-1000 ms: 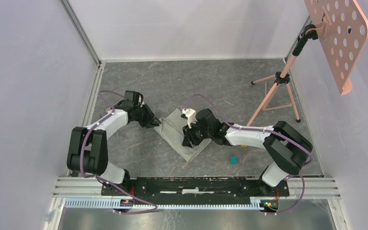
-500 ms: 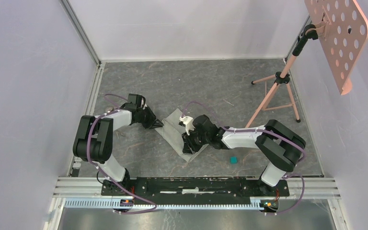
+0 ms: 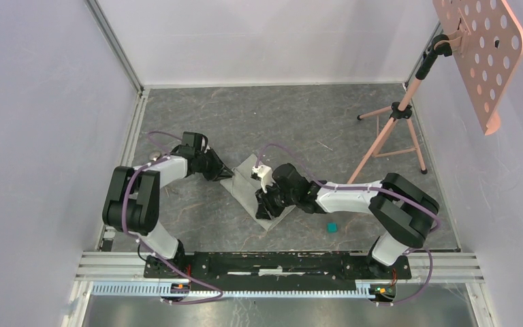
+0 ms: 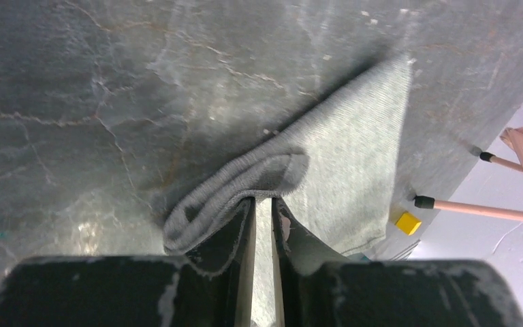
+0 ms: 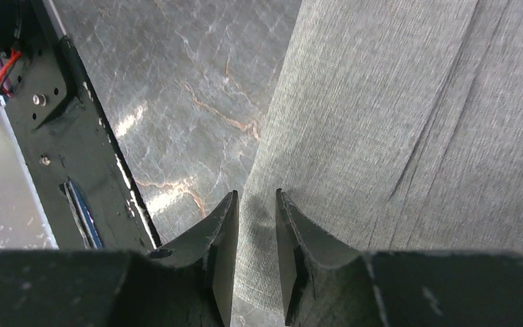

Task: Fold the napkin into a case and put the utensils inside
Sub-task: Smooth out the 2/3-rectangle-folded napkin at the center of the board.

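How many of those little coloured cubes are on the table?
2. A teal cube lies right of the napkin; a yellow cube shows past the napkin's far edge in the left wrist view. Others may hide under the arms or napkin.

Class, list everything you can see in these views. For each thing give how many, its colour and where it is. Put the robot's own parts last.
napkin: 1, grey-green, mid-table, partly folded, between the grippers
teal cube: 1, teal, on the table near the right arm
yellow cube: 1, yellow, beyond the napkin, near a stand foot
stand: 1, pink, tripod at the table's far right
perforated plate: 1, pink, atop the stand
table: 1, grey marbled
walls: 3, white, left, back, right
rail: 1, black and silver, near edge
left arm: 1, white and black
right arm: 1, white and black
left gripper: 1, black, shut on the napkin's fold
right gripper: 1, black, astride the napkin's edge, grip unclear
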### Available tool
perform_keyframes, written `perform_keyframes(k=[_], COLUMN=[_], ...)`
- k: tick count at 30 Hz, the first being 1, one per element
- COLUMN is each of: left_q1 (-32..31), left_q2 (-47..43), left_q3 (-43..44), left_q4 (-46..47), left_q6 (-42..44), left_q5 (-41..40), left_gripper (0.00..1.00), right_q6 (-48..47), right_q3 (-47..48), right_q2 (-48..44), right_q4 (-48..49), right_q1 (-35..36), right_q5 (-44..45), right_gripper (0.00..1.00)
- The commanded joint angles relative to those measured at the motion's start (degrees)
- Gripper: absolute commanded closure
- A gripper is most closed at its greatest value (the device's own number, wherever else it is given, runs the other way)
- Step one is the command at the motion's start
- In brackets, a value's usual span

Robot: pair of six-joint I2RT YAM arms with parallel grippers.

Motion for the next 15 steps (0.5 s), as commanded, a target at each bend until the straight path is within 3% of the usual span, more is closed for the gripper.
perform_keyframes(k=[1, 9, 15], left_q1=[-0.28, -0.67, -1.77], left_q2=[5.16, 2.95, -4.57], left_q3=[0.52, 0.12, -0.55], left_q4=[4.16, 2.29, -1.28], left_q6=[-3.81, -2.90, -1.84], left_q5=[-0.57, -3.02, -0.33], left_gripper=[0.80, 0.77, 0.57], right_q6=[0.63, 1.66, 1.82], right_q3=[-3.78, -7.54, -3.70], right_q2=[-2.27, -5.87, -6.71], right_q4=[3.02, 2.61, 2.30], right_q1=[0.45, 0.72, 0.81], right_q5=[0.19, 0.99, -1.29], right_gripper=[0.68, 0.68, 0.67])
